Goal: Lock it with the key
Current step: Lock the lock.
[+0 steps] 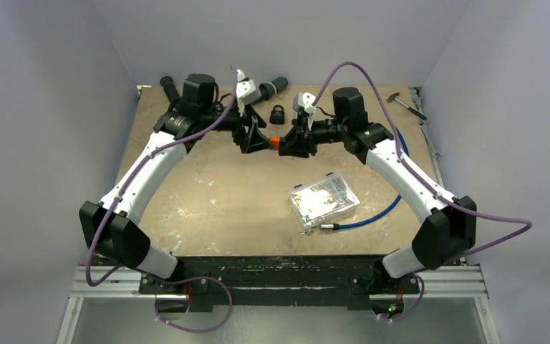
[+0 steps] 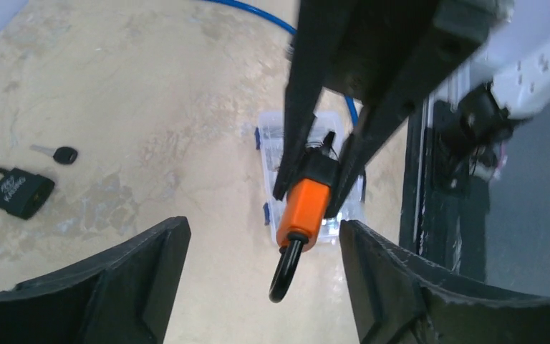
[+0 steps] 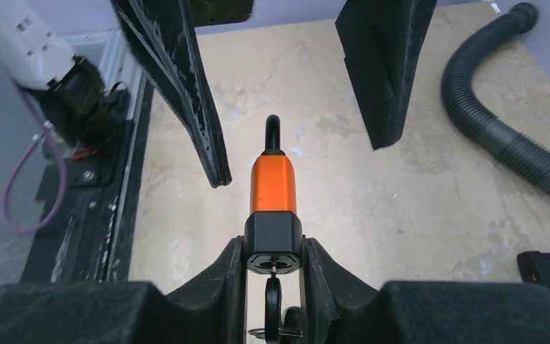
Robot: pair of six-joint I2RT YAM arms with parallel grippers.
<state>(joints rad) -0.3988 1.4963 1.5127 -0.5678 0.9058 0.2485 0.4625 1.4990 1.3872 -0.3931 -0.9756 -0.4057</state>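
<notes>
An orange padlock [image 3: 273, 183] with a black base is held in the air by my right gripper [image 3: 273, 251], which is shut on the base. A black-headed key [image 3: 273, 299] on a wire ring sits in the keyhole, between the fingers. The black shackle [image 2: 286, 269] points at my left gripper [image 2: 261, 228], which is open, empty, and around the shackle. In the top view the padlock [image 1: 276, 141] hangs between the left gripper [image 1: 256, 136] and the right gripper [image 1: 295, 143] at the table's far middle.
A black padlock [image 2: 13, 191] and a loose key [image 2: 61, 154] lie on the table beyond the arms. A clear plastic box [image 1: 324, 201] and a blue cable [image 1: 379, 211] lie at centre right. A black hose [image 3: 508, 136] and a hammer [image 1: 404, 104] are at the back.
</notes>
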